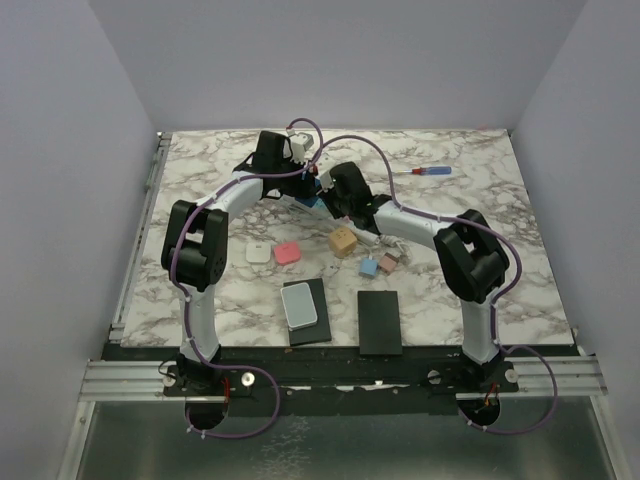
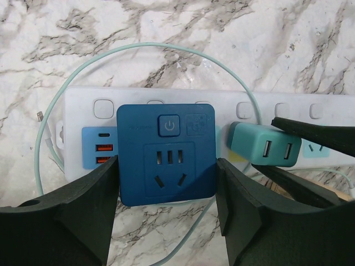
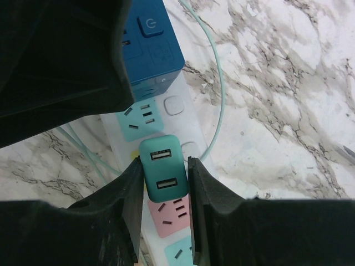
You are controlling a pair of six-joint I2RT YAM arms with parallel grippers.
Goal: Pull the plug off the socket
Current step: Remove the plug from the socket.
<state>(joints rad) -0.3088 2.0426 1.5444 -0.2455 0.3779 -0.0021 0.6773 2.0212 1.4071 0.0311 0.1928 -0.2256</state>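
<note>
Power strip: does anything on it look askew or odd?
A thin mint cable loops loosely across the power strip. The teal charger in the right gripper sits slightly tilted, unlike the blue adapter in the left gripper. Nothing looks damaged.

White arms (image 1: pixel 200 320); black joints (image 1: pixel 195 245); purple cables (image 1: pixel 372 150)

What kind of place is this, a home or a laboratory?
Probably a laboratory test booth: plain walls enclose a marble-pattern table, and the left arm and right arm are bolted to a metal rail.
</note>
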